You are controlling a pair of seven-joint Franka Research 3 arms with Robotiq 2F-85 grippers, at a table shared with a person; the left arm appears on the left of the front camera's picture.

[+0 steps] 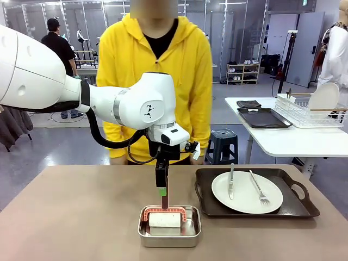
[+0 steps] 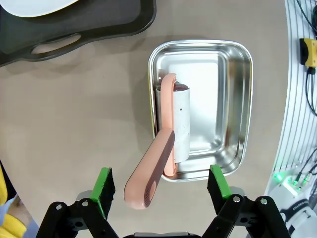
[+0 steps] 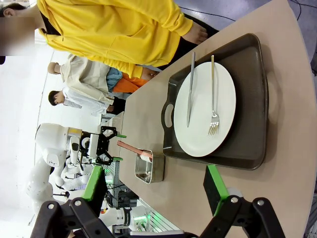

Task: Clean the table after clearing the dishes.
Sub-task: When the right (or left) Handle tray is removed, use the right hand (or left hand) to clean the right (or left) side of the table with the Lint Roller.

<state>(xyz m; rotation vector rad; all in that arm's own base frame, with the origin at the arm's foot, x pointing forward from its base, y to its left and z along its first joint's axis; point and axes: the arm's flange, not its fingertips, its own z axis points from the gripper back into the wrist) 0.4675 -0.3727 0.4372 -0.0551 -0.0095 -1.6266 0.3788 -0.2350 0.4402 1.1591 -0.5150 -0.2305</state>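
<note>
My left gripper [image 1: 161, 191] hangs fingers-down over a small steel pan [image 1: 169, 232] near the front edge of the tan table [image 1: 81, 217]. In the left wrist view its jaws [image 2: 162, 183] stand open. The pink handle [image 2: 151, 176] of a white roller [image 2: 181, 121] lying in the pan [image 2: 233, 99] rises between the fingers without touching them. To the right, a white plate [image 1: 244, 196] with a knife [image 1: 231, 182] and a fork [image 1: 258, 187] sits on a black handled tray [image 1: 293, 206]. My right gripper [image 3: 154, 181] is open and holds nothing, above the table [image 3: 148, 109] short of the plate [image 3: 200, 124].
A person in a yellow hoodie [image 1: 155, 65] stands at the table's far side. At the back right, a white side table [image 1: 283, 138] carries a black tray [image 1: 263, 117] and a dish rack [image 1: 307, 109]. A blue stool [image 1: 224, 144] stands beside it.
</note>
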